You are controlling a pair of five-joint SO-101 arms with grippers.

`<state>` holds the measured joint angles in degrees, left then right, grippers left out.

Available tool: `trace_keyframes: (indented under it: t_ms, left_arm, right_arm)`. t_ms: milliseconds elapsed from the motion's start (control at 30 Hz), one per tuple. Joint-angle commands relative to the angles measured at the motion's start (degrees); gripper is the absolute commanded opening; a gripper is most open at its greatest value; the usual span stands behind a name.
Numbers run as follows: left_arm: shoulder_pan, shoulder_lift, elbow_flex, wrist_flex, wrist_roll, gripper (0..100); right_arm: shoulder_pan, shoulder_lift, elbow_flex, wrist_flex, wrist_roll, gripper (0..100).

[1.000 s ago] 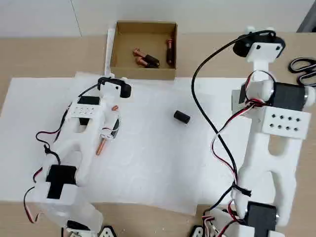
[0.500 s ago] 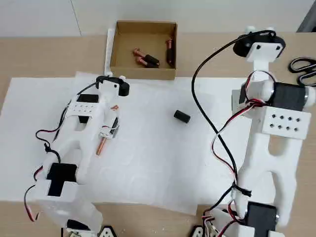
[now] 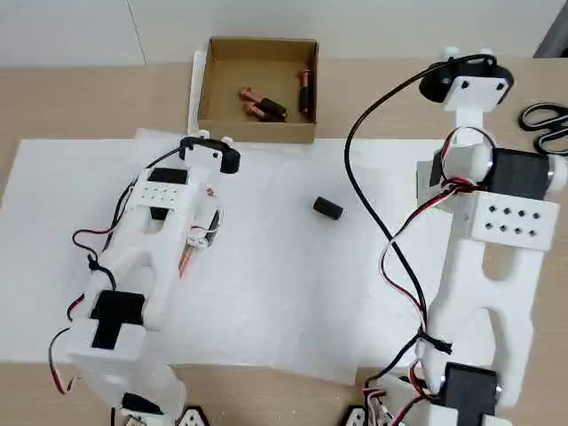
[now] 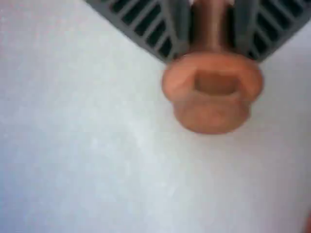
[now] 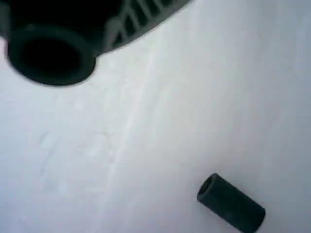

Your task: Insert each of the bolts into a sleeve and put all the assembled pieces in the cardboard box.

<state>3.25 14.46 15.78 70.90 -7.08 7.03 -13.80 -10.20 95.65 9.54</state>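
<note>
Left gripper (image 4: pixel 212 26) is clenched on a copper-coloured metal bolt (image 4: pixel 212 92). The shaft sits between the two grey ribbed fingers (image 4: pixel 146 24), and the flanged head with its socket recess pokes out past the fingertips, over the white foam sheet (image 4: pixel 73 145). In the high view the left arm lies over the left half of the sheet, centre-left of frame, with its tip pointing toward the box. A second copper bolt (image 3: pixel 185 259) lies flat on the sheet, partly tucked under that arm.

Right gripper (image 5: pixel 73 19) is grasping a black cylindrical sleeve (image 5: pixel 51 56). The sleeve's open end faces the camera and one grey ribbed finger (image 5: pixel 141 17) is pressed against it, upper left of the right wrist frame. The right arm runs up the right side of the high view, and its tip is past the sheet's upper right edge.

A loose black sleeve (image 3: pixel 327 209) lies on its side on the sheet, near the middle of the high view between the two arms and well apart from both. It also shows at the lower right of the right wrist frame (image 5: pixel 232 202).

The open brown cardboard box (image 3: pixel 257 133) sits on the wooden table (image 3: pixel 89 98) at top centre, touching the sheet's upper edge. Inside are assembled pieces (image 3: pixel 264 106), copper bolts in black sleeves, and one (image 3: pixel 306 90) lies along the right wall. Exact count is hard to tell.

Black-handled scissors (image 3: pixel 546 120) are at the right edge.
</note>
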Motion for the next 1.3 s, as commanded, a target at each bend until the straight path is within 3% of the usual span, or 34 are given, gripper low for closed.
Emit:
trace_keyframes:
  t_ms: [0, 433, 633, 867, 1267]
  left_arm:
    - [3.08, 0.09, -6.81, 3.6, 1.67, 3]
    - [3.52, 0.09, -33.1, 25.67, 3.43, 1]
    - [5.36, -0.53, -42.24, 29.54, 6.07, 1]
    - [8.26, -15.65, -40.48, 29.45, 5.71, 1]
    - [8.35, -34.46, -22.73, 28.04, 6.15, 1]
  right_arm:
    - [0.22, -2.42, -0.35, 0.31, -0.26, 0.3]
    - [-0.13, -15.69, -0.35, -0.13, -0.26, 0.3]
    - [-8.22, -17.36, -0.26, 0.22, -0.62, 0.3]
    - [-16.48, -17.1, -0.26, 0.22, -0.62, 0.3]
    - [-16.84, -17.63, 6.86, -0.13, -0.62, 0.3]
